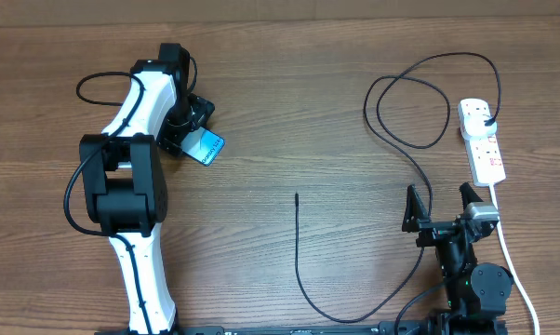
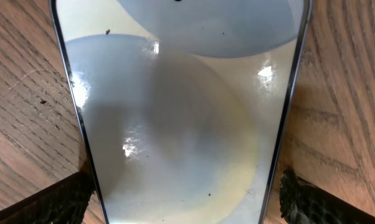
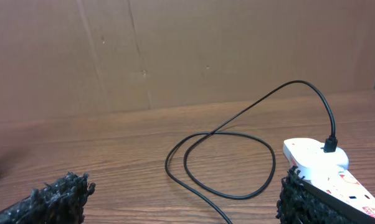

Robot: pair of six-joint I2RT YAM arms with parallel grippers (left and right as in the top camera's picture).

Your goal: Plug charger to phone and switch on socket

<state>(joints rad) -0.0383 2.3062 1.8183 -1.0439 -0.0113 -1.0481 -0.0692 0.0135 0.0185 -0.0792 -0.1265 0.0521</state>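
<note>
The phone (image 1: 206,147) lies flat on the worktop (image 1: 289,93) at the left, screen up. It sits beneath the left tool (image 2: 182,198), whose jaws are spread on either side of its 2 long edges. Whether the pads (image 2: 56,202) touch those edges cannot be told. The right tool (image 1: 438,194) is spread and empty, close to the socket (image 1: 485,149) at the right. The charger (image 1: 299,261) is already plugged into the socket's far outlet. Its cable loops across the worktop, passes the right tool and ends in a small tip (image 1: 297,195) lying free in the middle, well apart from the phone.

The phone is judged rigid and light, with a slick glass face that could be scratched or cracked. It is best held by the dark side edges, with the port end left clear. The cable is judged limp and very light, so it would buckle if gripped far back. It should be taken just behind the tip, on the stiffer plug body. The socket is probably light enough to slide, so its switch would best be pressed straight down.
</note>
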